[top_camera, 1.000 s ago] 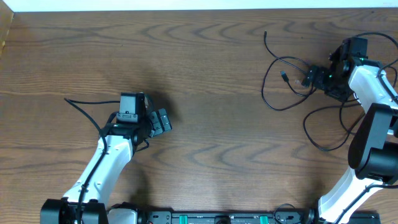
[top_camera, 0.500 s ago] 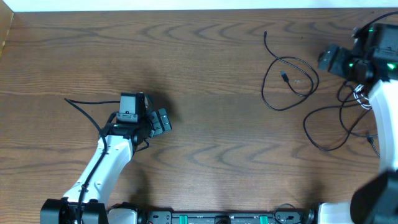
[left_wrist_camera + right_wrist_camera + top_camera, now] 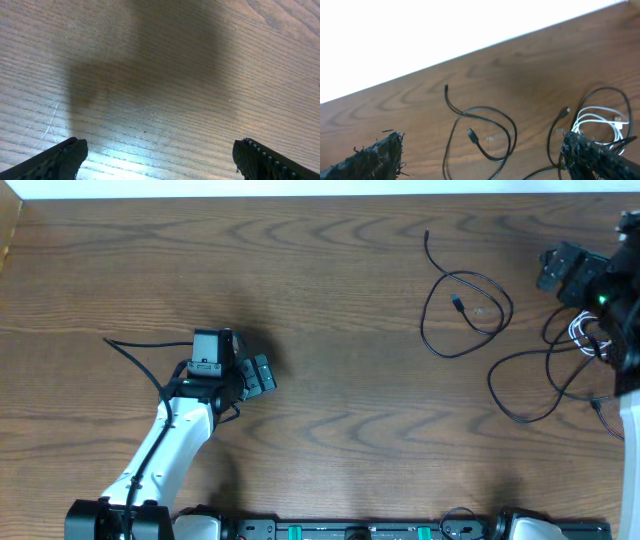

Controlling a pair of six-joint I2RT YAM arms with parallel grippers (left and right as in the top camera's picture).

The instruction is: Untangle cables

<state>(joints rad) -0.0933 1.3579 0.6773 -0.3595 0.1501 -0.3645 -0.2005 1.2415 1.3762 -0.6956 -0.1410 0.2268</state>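
**mk_tinker:** So where could this one have gone sideways? Big picture, the table (image 3: 320, 260) was mostly bare wood. The left gripper (image 3: 160, 152) hung wide open with nothing but wood grain between its fingers, well apart from any cord. No danger there, but no help either.

**ropebot22:** Yeah, the worry was all on the right. The right gripper (image 3: 481, 145) was spread wide too and held nothing. The looped black cable (image 3: 469, 133) lay by itself just ahead of it, framed between the two fingers in its own camera. The crossed-over black cables (image 3: 492, 380) sat off by the finger on the right of that view, with the short white cable (image 3: 597, 119) coiled in among them.

**mk_tinker:** So a sloppy drop could've pinched two strands at once?

**ropebot22:** That was my guess. Grabbing black and white together and pulling would've cinched the mess instead of opening it. Thin cords could also have slipped out of the jaws, and a plug (image 3: 566, 111) could've snagged in a loop and dragged the whole bundle along.
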